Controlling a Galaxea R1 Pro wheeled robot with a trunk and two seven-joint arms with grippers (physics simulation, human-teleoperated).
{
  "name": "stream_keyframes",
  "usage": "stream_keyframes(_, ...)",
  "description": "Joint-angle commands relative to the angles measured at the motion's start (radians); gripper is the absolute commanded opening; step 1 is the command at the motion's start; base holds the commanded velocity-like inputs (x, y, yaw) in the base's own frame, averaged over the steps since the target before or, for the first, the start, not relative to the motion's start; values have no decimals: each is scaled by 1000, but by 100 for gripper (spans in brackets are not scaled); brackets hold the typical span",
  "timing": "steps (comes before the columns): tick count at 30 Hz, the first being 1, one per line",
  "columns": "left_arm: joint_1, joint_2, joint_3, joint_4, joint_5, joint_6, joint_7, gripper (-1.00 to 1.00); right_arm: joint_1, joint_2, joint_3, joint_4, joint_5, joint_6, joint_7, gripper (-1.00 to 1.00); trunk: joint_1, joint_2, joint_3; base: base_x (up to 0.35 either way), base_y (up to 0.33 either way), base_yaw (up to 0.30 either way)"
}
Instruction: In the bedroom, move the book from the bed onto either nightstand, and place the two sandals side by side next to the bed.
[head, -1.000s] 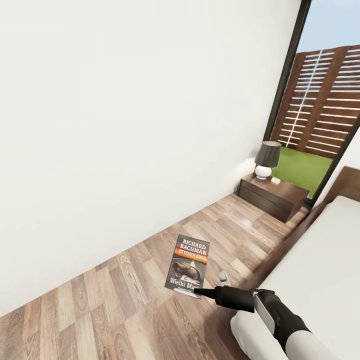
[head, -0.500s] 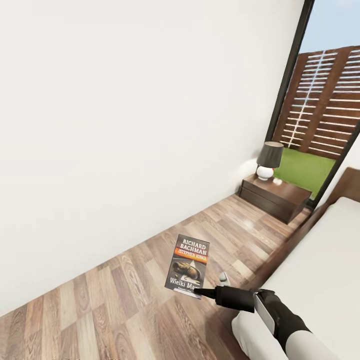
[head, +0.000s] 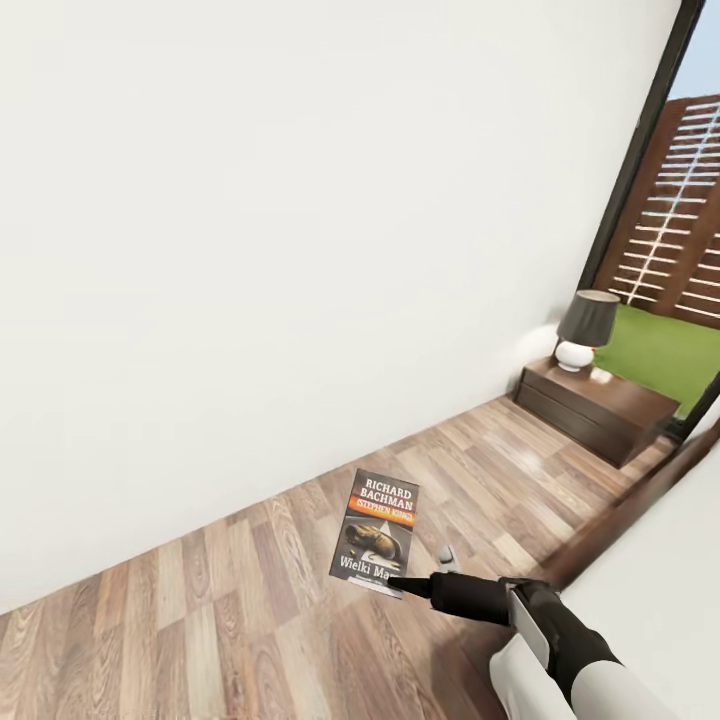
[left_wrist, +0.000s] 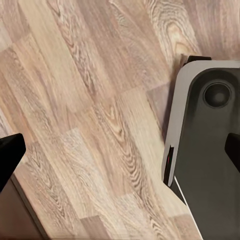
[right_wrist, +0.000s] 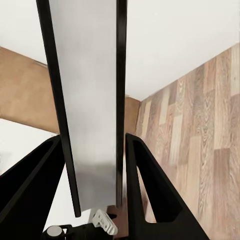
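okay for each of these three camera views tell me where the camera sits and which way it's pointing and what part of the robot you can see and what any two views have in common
Head view: on the robot's head, looking forward and down along the white wall to the nightstand; right gripper holds the book.
Left wrist view: on the left arm, facing down at the wood floor; dark fingertips at the frame's edges.
Right wrist view: along the right gripper, its fingers clamping the book's edge.
Shared: the head and right wrist views both show the gripped book.

Head view: the bed (head: 650, 590) was cut off by the right and lower edges, leaving only a mattress corner and a strip of frame. The book (head: 376, 532) had its lower title line partly covered by the right gripper (head: 398, 583). A small white object beside the lamp (head: 585, 328) on the nightstand (head: 598, 408) was too small to identify.
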Motion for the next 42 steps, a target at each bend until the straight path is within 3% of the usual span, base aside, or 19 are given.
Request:
stream_keyframes(1, -1, 0, -1, 1, 8, -4, -1, 100, -1, -1, 6, -1, -10, 9, -1, -100, 1, -2, -2, 0, 0, 281)
stream_keyframes(30, -1, 0, -1, 2, 8, -4, -1, 100, 0, -1, 6, -1, -11, 9, -1, -100, 1, -2, -2, 0, 0, 286)
stream_keyframes(42, -1, 0, -1, 1, 8, -4, -1, 100, 0, -1, 6, 0, -12, 9, -2, -100, 1, -2, -2, 0, 0, 92)
